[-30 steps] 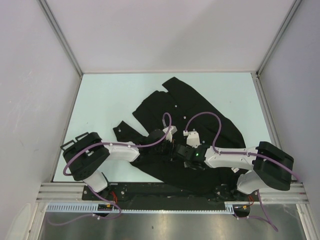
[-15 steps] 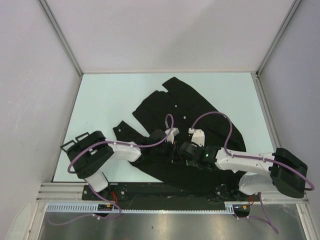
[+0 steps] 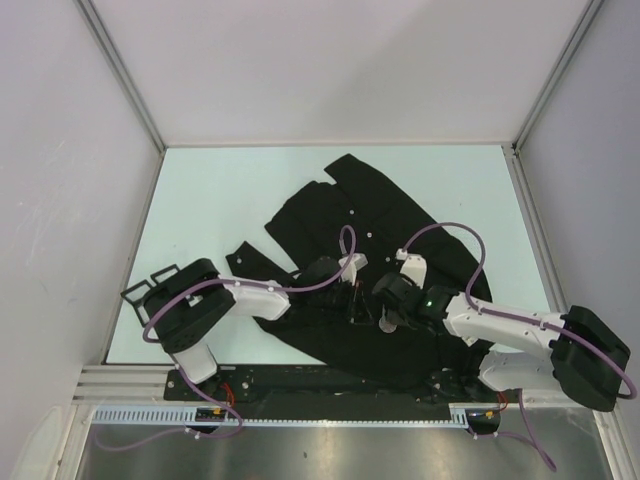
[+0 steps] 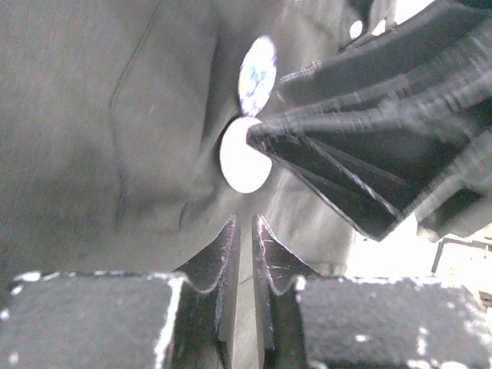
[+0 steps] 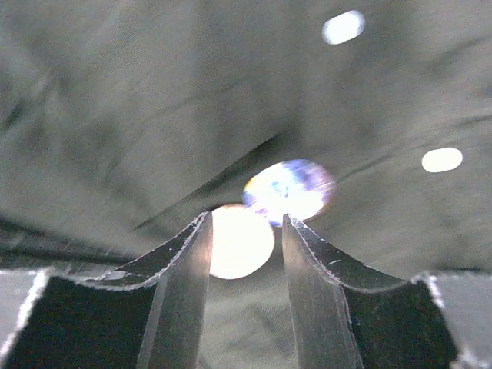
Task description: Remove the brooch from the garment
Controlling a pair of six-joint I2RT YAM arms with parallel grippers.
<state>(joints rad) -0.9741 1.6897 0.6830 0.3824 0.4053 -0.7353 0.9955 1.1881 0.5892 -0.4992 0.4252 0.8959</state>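
The right gripper (image 5: 246, 217), fingers parted, straddles a white disc (image 5: 240, 242) beside the iridescent brooch (image 5: 290, 190); the left gripper (image 4: 246, 219) is closed; the black garment (image 3: 360, 200) lies rumpled.

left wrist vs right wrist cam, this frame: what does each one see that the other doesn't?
Left wrist only: the left gripper, nearly shut, apparently on a fold of the black shirt. It also shows the right gripper from outside, reaching in with its tip at the white disc.
Right wrist only: the right gripper open, its fingers on either side of that disc.
Both: the white disc, the iridescent disc beside it, small white buttons and black cloth.
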